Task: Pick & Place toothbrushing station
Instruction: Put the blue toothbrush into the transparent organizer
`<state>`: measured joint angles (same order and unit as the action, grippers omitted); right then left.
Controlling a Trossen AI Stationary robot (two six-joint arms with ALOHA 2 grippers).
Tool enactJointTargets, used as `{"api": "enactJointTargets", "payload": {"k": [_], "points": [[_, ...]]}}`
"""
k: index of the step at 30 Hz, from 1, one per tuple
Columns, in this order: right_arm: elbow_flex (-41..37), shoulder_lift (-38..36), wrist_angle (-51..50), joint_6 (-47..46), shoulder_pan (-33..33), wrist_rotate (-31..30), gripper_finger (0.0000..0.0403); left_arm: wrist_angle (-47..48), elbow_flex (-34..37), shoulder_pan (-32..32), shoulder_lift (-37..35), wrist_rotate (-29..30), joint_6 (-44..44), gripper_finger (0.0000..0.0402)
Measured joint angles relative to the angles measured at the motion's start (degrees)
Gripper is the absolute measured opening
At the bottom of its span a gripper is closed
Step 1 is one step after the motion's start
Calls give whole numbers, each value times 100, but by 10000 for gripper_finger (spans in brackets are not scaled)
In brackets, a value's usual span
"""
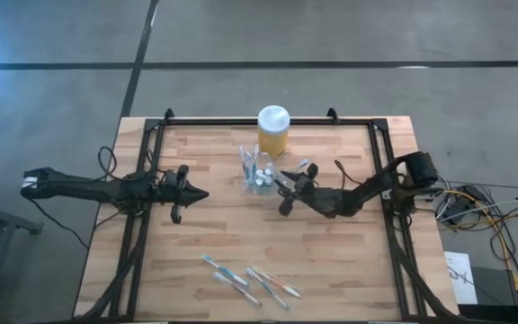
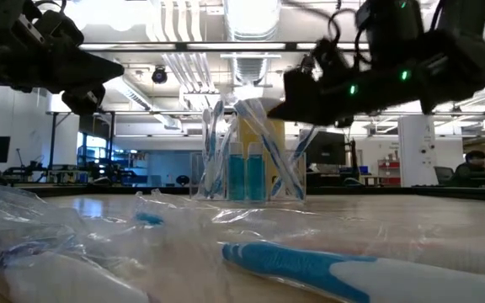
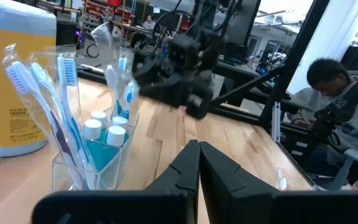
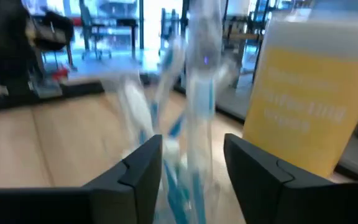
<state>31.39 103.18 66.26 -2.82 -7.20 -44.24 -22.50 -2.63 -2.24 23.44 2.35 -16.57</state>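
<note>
The toothbrushing station is a small see-through holder (image 1: 257, 171) standing on the wooden table, with wrapped toothbrushes and white-capped tubes (image 3: 101, 130) standing in it. My right gripper (image 1: 282, 184) is open at the holder's right side. In the right wrist view its fingers (image 4: 192, 152) stand on either side of a wrapped toothbrush (image 4: 201, 93) that stands up in the holder (image 2: 247, 172), with a gap on both sides. My left gripper (image 1: 200, 193) waits shut to the left of the holder, its closed tips (image 3: 197, 149) pointing past it.
A tall yellow jar with a white lid (image 1: 273, 129) stands just behind the holder. Several wrapped toothbrushes (image 1: 250, 281) lie loose near the table's front edge and fill the low view's foreground (image 2: 310, 265). A person (image 3: 334, 93) sits beyond the table's right side.
</note>
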Motion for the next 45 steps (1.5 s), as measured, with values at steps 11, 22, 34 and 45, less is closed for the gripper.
{"api": "enactJointTargets", "payload": {"k": [11,22,34,45], "points": [[62,-1611,-829,480,-179,-88,178,-22,0,0,0,0,-7,14],[2530,-2218,-5682,301,935,1469,162,-22,0,0,0,4,122,14],[4541,-832,-7253,495,1772,2630,19,4,7,0,0,4,183,14],[5132,-398,-8218,216,1847,2650,8,79,9,0,0,4,185,14]]}}
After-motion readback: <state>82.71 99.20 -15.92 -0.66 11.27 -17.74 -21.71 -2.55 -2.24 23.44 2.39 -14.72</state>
